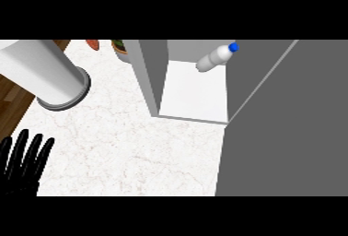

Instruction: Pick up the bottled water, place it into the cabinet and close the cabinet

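Resting at the lower left edge, the left hand [24, 161] is seen with fingers straight and pointing upward, and nothing is held. Well up and right of those fingers, the bottled water [216, 57] is found tilted inside the open cabinet [194, 97] — blue cap uppermost — beside the grey door [285, 129].

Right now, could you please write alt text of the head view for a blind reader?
A water bottle with a blue cap sits tilted inside the open white cabinet, whose grey door stands open at the right. On the marble counter stands a white cylinder; the left hand rests open at lower left.
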You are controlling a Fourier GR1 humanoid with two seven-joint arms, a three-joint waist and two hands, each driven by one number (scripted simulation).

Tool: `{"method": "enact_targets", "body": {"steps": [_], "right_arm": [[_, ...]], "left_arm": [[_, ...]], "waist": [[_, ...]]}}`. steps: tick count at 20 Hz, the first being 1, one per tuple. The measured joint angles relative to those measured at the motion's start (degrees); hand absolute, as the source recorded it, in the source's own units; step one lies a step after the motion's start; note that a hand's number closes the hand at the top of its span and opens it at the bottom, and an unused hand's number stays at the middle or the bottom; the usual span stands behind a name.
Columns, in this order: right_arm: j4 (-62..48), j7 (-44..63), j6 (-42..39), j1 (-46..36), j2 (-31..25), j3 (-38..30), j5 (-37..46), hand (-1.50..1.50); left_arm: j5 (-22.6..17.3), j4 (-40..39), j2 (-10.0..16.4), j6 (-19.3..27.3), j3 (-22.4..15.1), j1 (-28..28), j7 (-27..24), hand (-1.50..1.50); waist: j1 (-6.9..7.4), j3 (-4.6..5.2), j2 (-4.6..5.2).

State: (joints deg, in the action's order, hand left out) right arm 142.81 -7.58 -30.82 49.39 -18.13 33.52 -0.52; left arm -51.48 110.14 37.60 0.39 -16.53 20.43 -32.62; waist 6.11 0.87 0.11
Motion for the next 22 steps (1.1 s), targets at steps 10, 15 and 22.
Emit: {"method": "enact_targets", "body": {"steps": [10,15,22], "right_arm": [[-0.3,3.8,1.4,-8.2,-0.8,0.1,-0.5,1.5],[-0.3,5.3,0.7,-12.6,-2.2,-0.5,-0.8,-1.5],[-0.5,7.0,-1.0,-20.7,-4.8,-1.9,-0.9,1.5]], "left_arm": [[-2.1,0.9,3.9,-5.9,2.7,1.3,0.4,-1.5],[-2.6,0.9,5.2,-7.6,3.5,1.1,0.9,-1.5],[-3.2,0.3,6.5,-9.2,4.3,0.6,1.5,-1.5]], "waist": [[4.44,0.16,1.21],[6.37,0.35,1.54],[8.17,0.69,1.34]]}}
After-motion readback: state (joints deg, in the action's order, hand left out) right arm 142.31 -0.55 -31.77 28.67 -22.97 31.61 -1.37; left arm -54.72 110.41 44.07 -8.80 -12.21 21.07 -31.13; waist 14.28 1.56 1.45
